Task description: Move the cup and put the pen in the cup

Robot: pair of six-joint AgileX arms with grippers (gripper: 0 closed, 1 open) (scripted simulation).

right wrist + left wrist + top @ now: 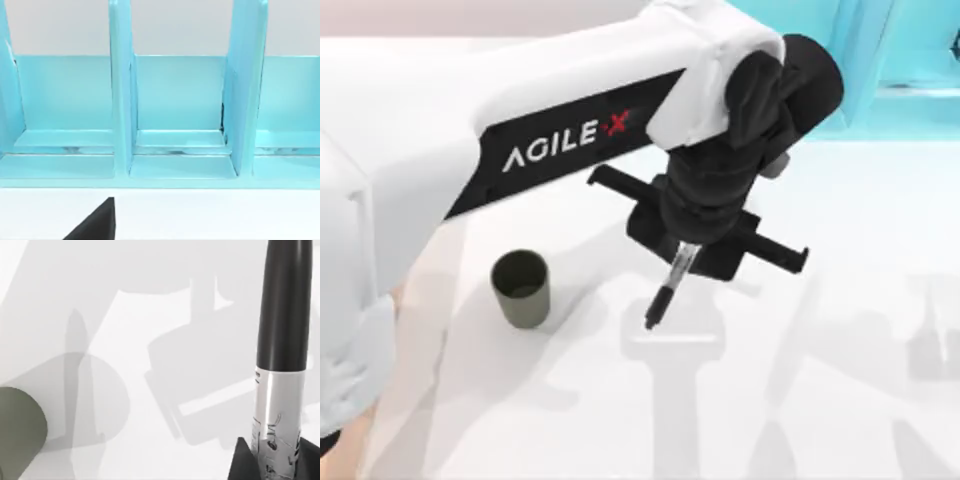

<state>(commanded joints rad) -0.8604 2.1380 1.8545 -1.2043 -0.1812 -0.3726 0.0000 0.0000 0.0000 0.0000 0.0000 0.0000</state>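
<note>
The white surface [800, 400] lay pale beneath my left arm, with a light-blue rack [175, 100] along its far edge. My left end effector [682, 250] hung mid-frame, clenched on the pen [668, 285], cap downward. The cup [522, 288] stood upright at lower left, apart from it.

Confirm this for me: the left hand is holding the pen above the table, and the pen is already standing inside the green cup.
Not quite. The left hand does hold the pen above the table, but the pen is not inside the cup. The top view shows the cup standing apart, toward the table's left, with nothing in it; the pen hangs beside it, over bare table.
</note>
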